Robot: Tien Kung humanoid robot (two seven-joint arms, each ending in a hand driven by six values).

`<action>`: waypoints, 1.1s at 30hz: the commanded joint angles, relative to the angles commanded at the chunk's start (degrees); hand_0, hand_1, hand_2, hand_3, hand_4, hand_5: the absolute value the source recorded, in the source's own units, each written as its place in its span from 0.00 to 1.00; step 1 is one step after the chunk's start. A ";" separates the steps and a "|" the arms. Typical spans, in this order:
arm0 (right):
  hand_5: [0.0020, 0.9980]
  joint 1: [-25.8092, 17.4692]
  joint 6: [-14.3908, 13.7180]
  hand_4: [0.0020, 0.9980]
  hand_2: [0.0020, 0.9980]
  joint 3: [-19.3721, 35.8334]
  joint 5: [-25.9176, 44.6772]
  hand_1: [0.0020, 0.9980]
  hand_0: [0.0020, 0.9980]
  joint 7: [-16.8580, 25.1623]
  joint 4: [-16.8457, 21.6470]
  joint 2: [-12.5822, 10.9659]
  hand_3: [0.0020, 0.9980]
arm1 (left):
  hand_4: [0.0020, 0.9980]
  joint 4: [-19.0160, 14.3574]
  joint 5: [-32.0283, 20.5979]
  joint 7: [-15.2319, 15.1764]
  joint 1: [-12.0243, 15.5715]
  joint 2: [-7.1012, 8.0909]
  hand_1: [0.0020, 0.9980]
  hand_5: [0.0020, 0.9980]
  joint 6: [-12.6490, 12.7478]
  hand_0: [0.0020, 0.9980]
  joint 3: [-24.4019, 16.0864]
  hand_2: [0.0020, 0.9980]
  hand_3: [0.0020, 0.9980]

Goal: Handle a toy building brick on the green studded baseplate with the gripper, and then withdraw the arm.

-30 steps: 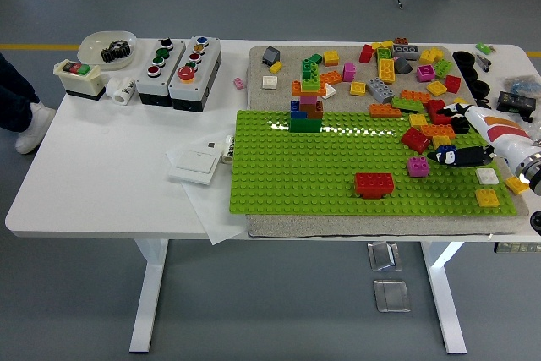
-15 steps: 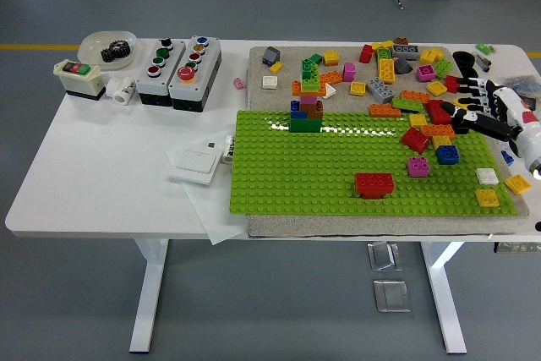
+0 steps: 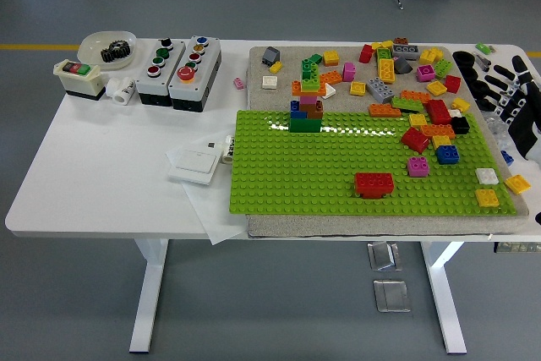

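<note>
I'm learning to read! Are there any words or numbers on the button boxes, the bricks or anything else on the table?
No text can be read anywhere in this picture.
Button boxes: only coloured buttons; any labels are too small to tell.
Small switch box: red and green buttons, no readable marking.
White flat switch: blank as far as can be seen.
Bricks such as the red brick on the green baseplate: plain studs, no print visible.

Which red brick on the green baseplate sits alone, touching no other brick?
The red brick near the green baseplate's front edge, centre; the other red bricks sit crowded in the right-hand cluster.
</note>
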 joint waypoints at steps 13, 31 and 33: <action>0.90 -0.47 0.15 1.00 0.84 0.21 2.07 0.81 0.87 -0.20 -0.19 -0.08 0.86 | 0.59 0.00 0.29 -0.01 -0.13 -0.02 0.71 0.61 -0.05 0.78 -0.15 0.67 0.57; 0.89 -1.36 -0.01 1.00 0.83 0.57 1.02 0.81 0.87 -0.52 -0.07 -0.23 0.85 | 0.59 0.00 1.05 0.13 0.09 0.07 0.71 0.61 -0.11 0.78 -0.50 0.67 0.57; 0.89 -1.37 -0.02 1.00 0.83 0.52 1.03 0.81 0.87 -0.52 -0.06 -0.23 0.85 | 0.59 0.00 1.21 0.15 0.12 0.06 0.71 0.61 -0.12 0.78 -0.60 0.68 0.57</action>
